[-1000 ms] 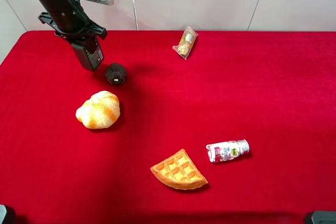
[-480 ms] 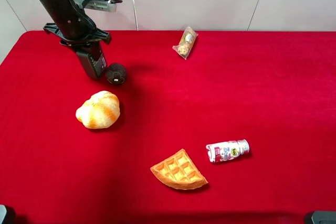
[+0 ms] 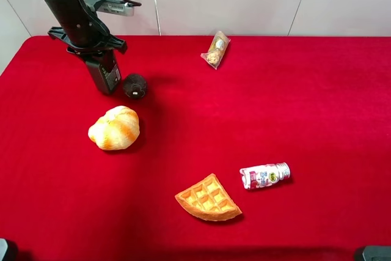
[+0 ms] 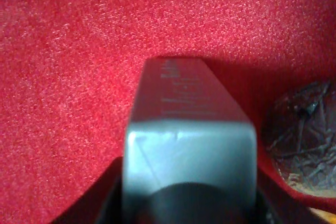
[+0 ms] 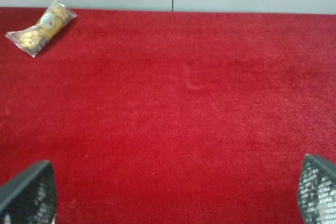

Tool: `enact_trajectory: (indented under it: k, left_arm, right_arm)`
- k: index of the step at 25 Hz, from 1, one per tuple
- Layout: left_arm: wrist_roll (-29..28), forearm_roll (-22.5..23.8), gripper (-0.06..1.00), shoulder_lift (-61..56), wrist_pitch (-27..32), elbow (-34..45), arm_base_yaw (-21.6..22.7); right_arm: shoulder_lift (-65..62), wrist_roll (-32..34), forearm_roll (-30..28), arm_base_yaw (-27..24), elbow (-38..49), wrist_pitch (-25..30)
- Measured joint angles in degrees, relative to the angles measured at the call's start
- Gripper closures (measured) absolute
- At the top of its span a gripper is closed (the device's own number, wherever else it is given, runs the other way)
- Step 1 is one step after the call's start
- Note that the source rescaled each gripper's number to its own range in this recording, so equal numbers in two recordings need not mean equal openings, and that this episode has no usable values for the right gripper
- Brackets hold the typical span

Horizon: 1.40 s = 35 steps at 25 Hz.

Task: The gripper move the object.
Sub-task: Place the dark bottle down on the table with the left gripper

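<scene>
Left claw (image 3: 90, 46), clenched on the pump bottle (image 3: 105, 75), has lowered it just beside the dark ball (image 3: 135, 85); set-down on the worktop (image 3: 275, 102) looks near, release likely next.

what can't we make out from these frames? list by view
Pump bottle label print: too small in exterior high, blurred in left wrist.
Bottle base, set down or lifted: hidden by its own body in left wrist.
Left gripper contact: fingers cut off by the frame edge in left wrist.
Bottle and dark ball, touching or apart: too close to tell in exterior high.
Right gripper: only fingertips show in right wrist.
</scene>
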Motion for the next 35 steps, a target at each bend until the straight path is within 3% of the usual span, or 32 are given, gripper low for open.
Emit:
enact_trajectory:
  k: [2, 8, 11, 21, 35]
  left_arm:
    - [0.0, 0.0, 0.81, 0.0, 0.0, 0.0, 0.0]
    - [0.0, 0.0, 0.42, 0.0, 0.0, 0.0, 0.0]
    - [0.0, 0.0, 0.31, -0.1, 0.1, 0.0, 0.0]
    - [-0.1, 0.0, 0.23, -3.9, 5.5, -0.4, 0.0]
    - [-0.4, 0.0, -0.04, -14.2, 14.8, -0.5, 0.0]
  right_arm:
    - [0.0, 0.0, 0.0, 0.0, 0.0, 0.0]
    - [0.0, 0.0, 0.0, 0.0, 0.0, 0.0]
    - [0.0, 0.0, 0.0, 0.0, 0.0, 0.0]
    - [0.0, 0.0, 0.0, 0.0, 0.0, 0.1]
    - [0.0, 0.0, 0.0, 0.0, 0.0, 0.1]
